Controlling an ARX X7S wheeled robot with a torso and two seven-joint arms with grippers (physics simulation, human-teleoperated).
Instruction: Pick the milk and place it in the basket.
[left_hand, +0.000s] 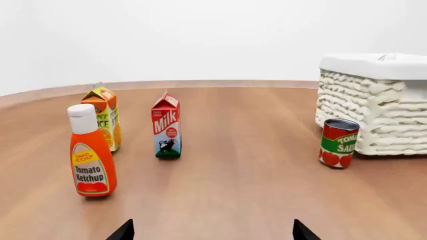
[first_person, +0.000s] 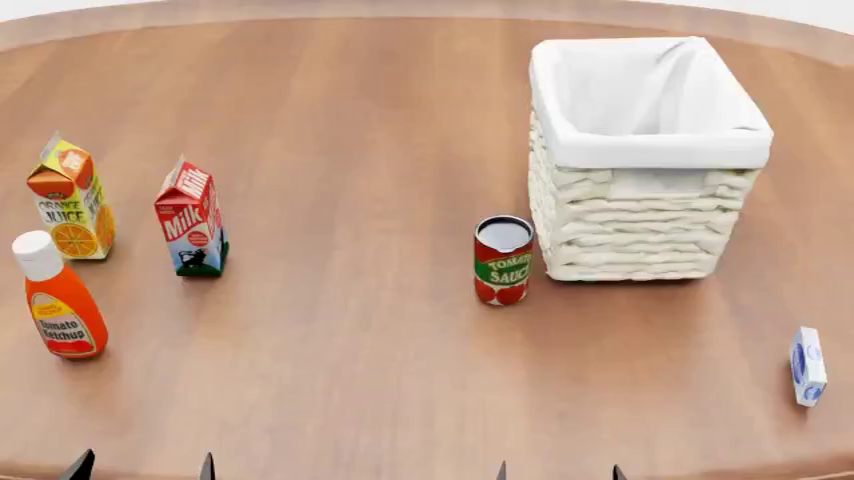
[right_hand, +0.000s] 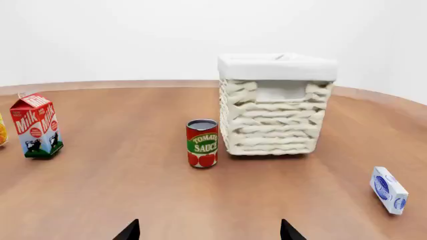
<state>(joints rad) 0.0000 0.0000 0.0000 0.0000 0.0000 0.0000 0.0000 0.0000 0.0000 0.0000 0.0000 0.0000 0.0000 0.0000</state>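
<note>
Milk, red-topped gable carton (first_person: 190, 218), upright at left of frame, well apart from cream wicker basket (first_person: 646, 215) upper right. Both jaws wide open, empty. Risk: nearby orange juice carton (first_person: 71, 199) and ketchup bottle (first_person: 58, 297) knocked during approach.

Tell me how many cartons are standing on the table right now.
2. The milk stands left of the tomato sauce can; the orange juice carton is further left, behind the ketchup bottle. Nothing appears hidden.
</note>
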